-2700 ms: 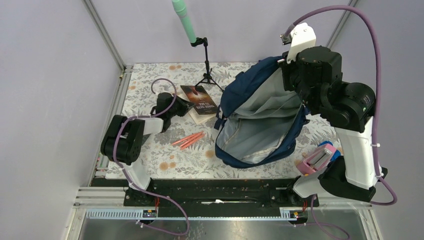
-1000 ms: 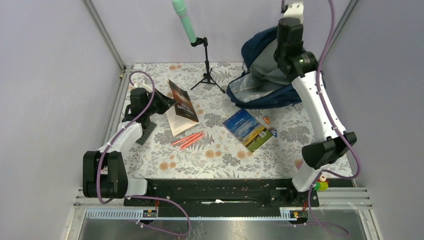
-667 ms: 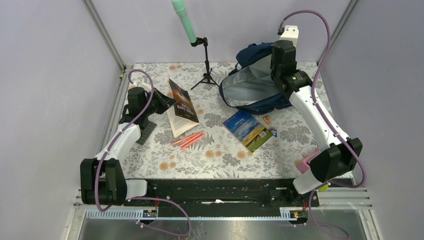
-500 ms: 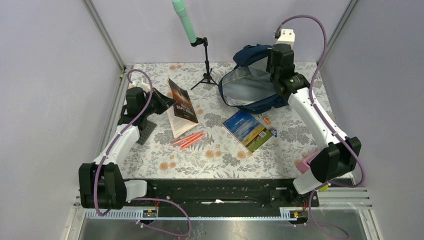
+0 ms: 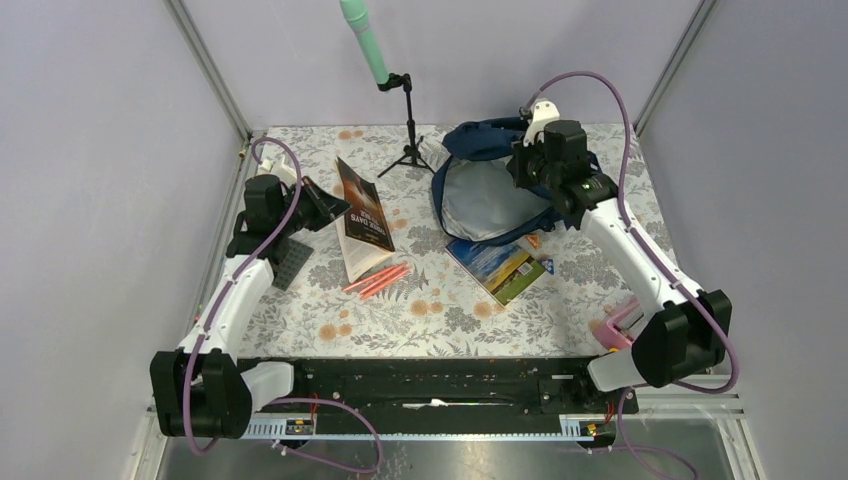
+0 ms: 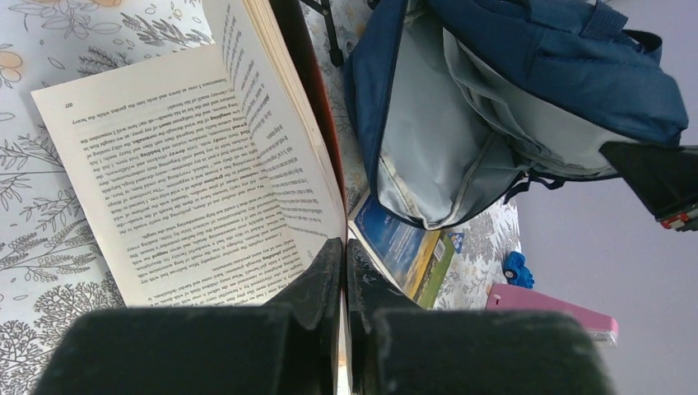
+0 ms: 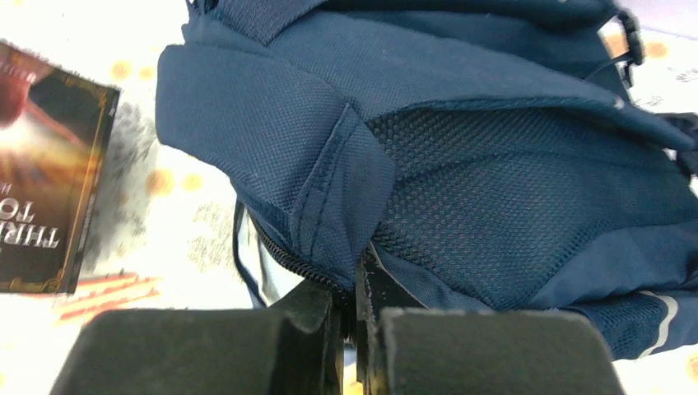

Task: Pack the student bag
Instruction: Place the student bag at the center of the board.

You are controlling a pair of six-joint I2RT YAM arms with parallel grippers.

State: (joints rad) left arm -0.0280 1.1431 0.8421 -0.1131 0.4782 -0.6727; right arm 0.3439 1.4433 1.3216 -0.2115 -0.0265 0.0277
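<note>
Your left fingers (image 6: 319, 278) are clenched on pages of the open book (image 6: 189, 164) while your right fingers (image 7: 316, 306) pinch the zip edge of the student bag (image 5: 482, 190), lying mouth open at the far side of the counter (image 5: 440, 305).

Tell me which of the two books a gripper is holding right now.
The dark-covered book, pinched by the shut left gripper, pages splayed open. The blue-covered book lies flat at the student bag's edge, in no gripper.

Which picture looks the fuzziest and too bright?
Right wrist view: the table is washed out white and the dark book blurry, though the student bag looks sharp. Left wrist view: print crisp, left pincer soft. Top view: evenly lit.
</note>
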